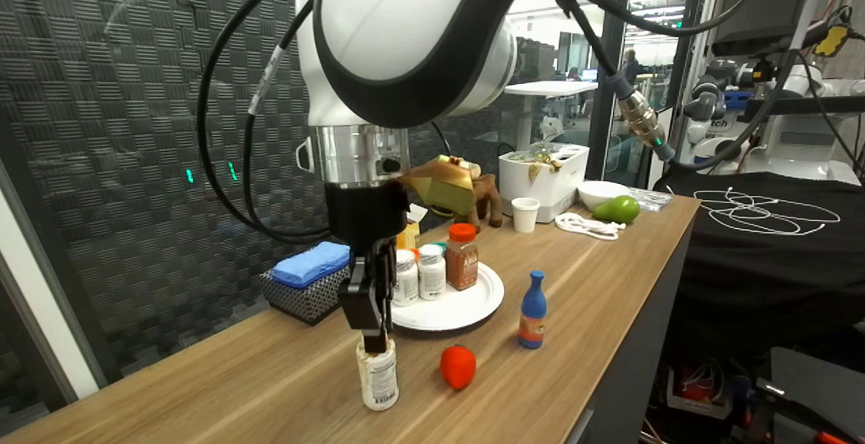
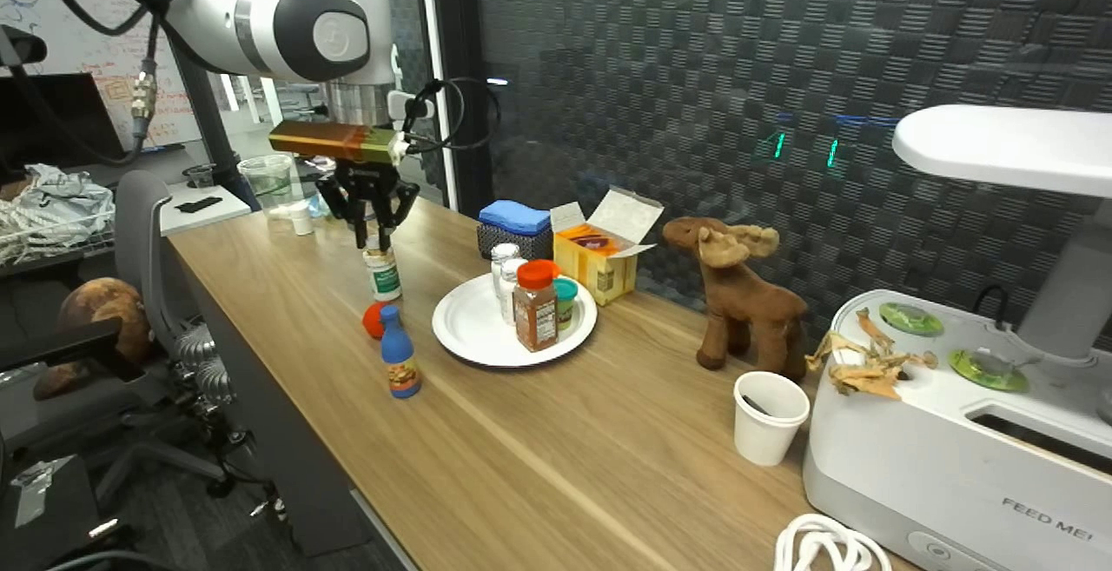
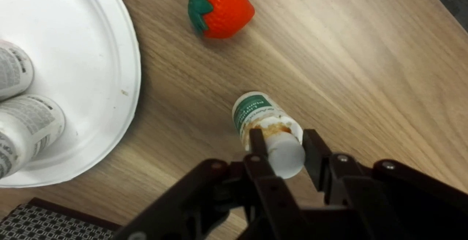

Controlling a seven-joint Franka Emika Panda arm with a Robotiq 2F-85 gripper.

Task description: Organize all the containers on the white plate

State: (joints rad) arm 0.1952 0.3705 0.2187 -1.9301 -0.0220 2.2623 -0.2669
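- Dark textured panelling (image 2: pixel 782 41) backs the wood-grain tabletop (image 2: pixel 556 441).
- White plate (image 2: pixel 469 332): nearer the panelled edge, bearing two white bottles (image 1: pixel 432 280), a red-capped jar (image 2: pixel 534 317) and a green-lidded jar (image 2: pixel 565 300).
- Gripper (image 2: pixel 373 244): pinching the top of an upright white bottle (image 1: pixel 380 382), on the tabletop near the plate.
- Blue bottle (image 1: pixel 533 309): upright, nearer the open edge.

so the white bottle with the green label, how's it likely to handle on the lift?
The bottle is probably stiff; its visible sides show no dents. The grip may turn slippery or tacky if it catches the brown residue below the cap. If knocked over, it would likely roll, since its body is round. Contents hidden, so can't judge weight.
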